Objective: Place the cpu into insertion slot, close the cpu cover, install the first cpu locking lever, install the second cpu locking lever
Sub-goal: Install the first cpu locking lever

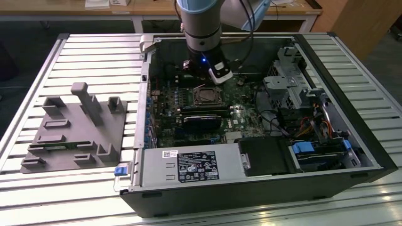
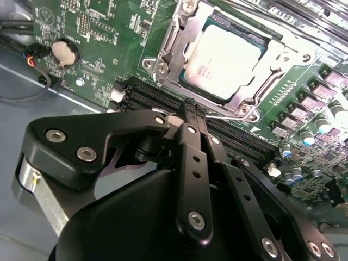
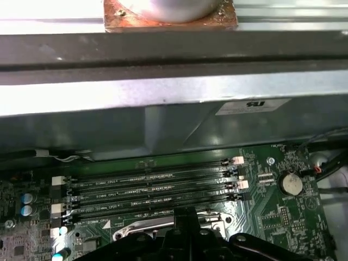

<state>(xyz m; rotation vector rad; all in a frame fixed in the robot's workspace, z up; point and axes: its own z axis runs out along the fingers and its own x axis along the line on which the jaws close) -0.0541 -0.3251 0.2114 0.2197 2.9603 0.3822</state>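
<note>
The cpu (image 2: 220, 54), a flat square with a dull pale-silver face, sits in the insertion slot (image 2: 261, 41). The cpu cover (image 2: 163, 57), a thin stamped-steel frame, lies closed around it. Just beside it, the matte black gripper (image 2: 191, 109) has its fingertips pressed together over the long black memory slots (image 2: 155, 98). Whether they pinch the thin wire lever (image 2: 223, 116) cannot be told. The first wrist view adds the grey sheet-metal case wall (image 3: 163, 122). The exterior view shows the ribbed aluminium table (image 1: 94, 52) and a grey moulded fixture (image 1: 75, 132).
</note>
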